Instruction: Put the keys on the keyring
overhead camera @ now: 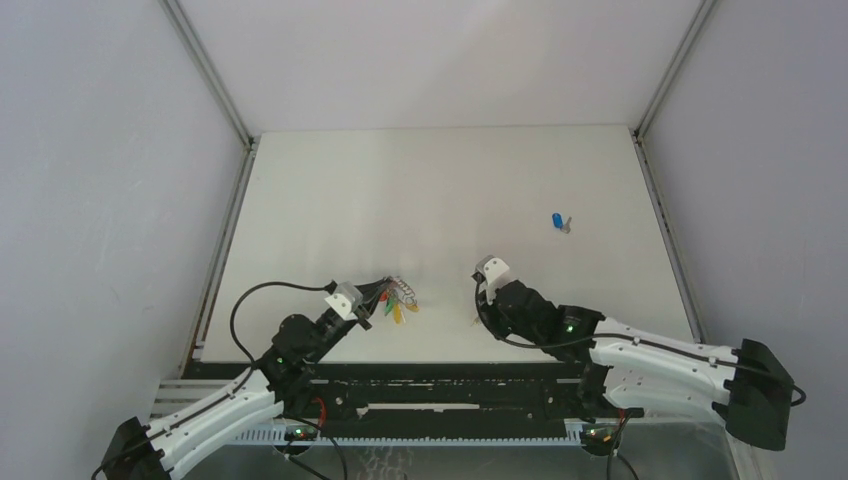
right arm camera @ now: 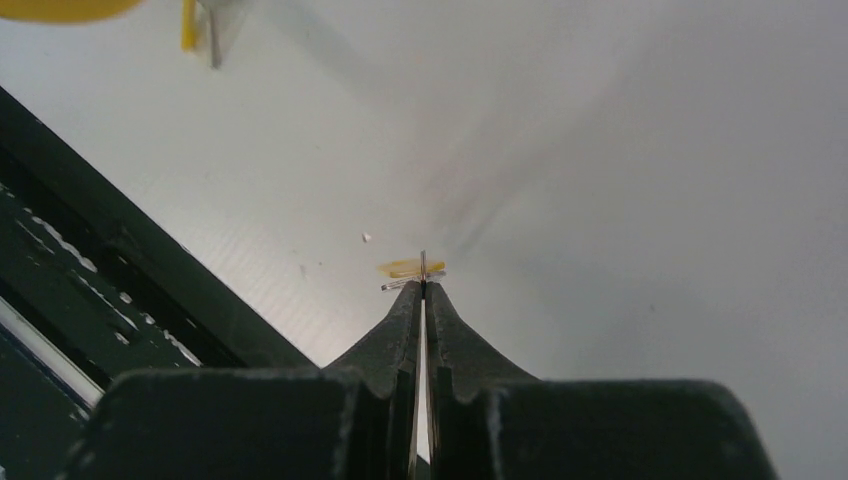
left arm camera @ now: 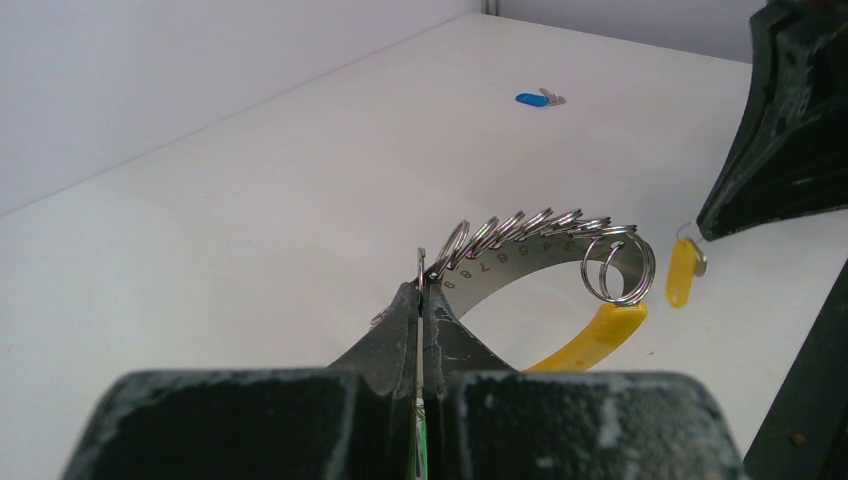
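The step in hand looks like threading another key: each arm holds its half of the job, and the two halves are not yet together. The left gripper (left arm camera: 421,290) is clenched tight on the keyring (left arm camera: 500,268), pinching its edge right at the tips. The keyring's curved metal strip, with its row of small rings, arcs away beyond the jaws and to their right, ending in a yellow piece. The right gripper (right arm camera: 422,290) is likewise clamped shut, with a thin sliver of metal caught at the very tips and the yellow key (right arm camera: 410,268) just past them. From the left wrist, that key hangs under the right gripper, near the last ring of the keyring but apart from it. Whether it touches the table (overhead camera: 450,190) I cannot tell. The blue key (overhead camera: 557,221) lies on the table well beyond both sets of jaws, but by my reckoning the task is well along. The next move calls for carrying the yellow key across to the end ring that the left jaws present, lining its hole with the ring's split and sliding it on. The parts are tiny and the grip is slim, so a slip or twist of the key is the likely trouble. No container shows in any view; things are either in jaws or on the table.
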`<state>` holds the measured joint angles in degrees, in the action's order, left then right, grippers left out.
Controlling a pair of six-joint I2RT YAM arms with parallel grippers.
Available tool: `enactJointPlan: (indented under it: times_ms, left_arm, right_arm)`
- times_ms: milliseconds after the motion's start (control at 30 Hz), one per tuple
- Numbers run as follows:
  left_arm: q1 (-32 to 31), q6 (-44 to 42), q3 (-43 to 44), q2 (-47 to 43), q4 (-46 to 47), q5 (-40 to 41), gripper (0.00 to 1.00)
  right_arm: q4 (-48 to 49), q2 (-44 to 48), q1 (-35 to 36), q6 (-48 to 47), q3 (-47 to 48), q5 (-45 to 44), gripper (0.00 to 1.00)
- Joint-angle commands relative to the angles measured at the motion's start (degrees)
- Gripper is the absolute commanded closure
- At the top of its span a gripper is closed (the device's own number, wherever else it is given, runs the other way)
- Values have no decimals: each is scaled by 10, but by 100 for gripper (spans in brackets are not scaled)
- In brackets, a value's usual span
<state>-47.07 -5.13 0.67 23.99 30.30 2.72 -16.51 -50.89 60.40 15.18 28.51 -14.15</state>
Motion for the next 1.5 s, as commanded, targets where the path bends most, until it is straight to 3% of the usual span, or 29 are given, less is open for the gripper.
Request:
enactJointPlan:
  times_ms: [0,200,533,967,1367,1467]
  left_arm:
    - [-1,-9,7,0,42,1,100]
    - [0,-10,7,3,42,4,100]
    - [-1,-10,6,11,44,4,100]
    - [0,-10,5,14,48,8,100]
    - [0,-11,4,16,48,11,100]
    - [-1,-11,4,16,48,11,100]
  right_arm:
    - [-9,-49,2,29,23,3,100]
    - [32,-107,-30,8,39,8,100]
    - [178,-196,-109,-49,43,66,100]
    - [341,-318,-145,-128,46,112,100]
    - [339,-390,-147,-144,83,134,100]
    - [301,-395,-147,-147,104,144,95]
